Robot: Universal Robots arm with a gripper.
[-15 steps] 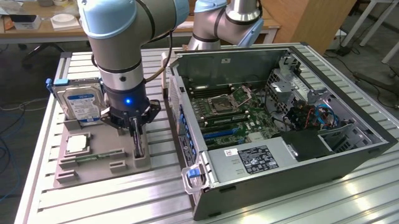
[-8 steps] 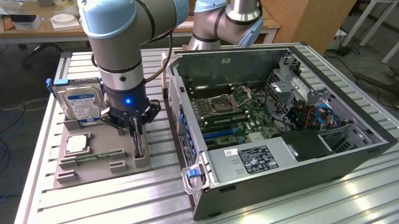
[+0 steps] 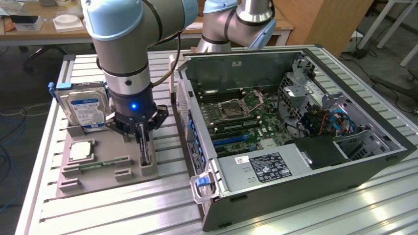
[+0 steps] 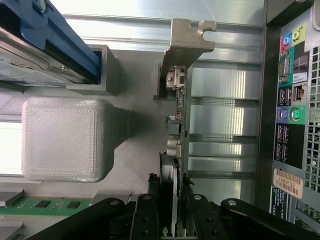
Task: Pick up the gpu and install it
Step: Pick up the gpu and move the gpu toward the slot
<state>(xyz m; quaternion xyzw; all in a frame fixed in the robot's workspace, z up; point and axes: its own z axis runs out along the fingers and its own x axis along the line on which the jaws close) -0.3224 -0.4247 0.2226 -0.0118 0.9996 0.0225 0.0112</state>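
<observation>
claw [image 4: 173, 202]: pinching gpu [image 4: 180, 120] along its top edge
gpu: upright on edge in holder [image 3: 98, 185], likely to leave that edge grabbable

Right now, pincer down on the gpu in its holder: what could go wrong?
1. The pincer clamps the gpu on its thin edge, away from the metal bracket; the card may tilt or slip when lifted.
2. The hard drive stands close beside the arm; a sideways move could knock it.
</observation>
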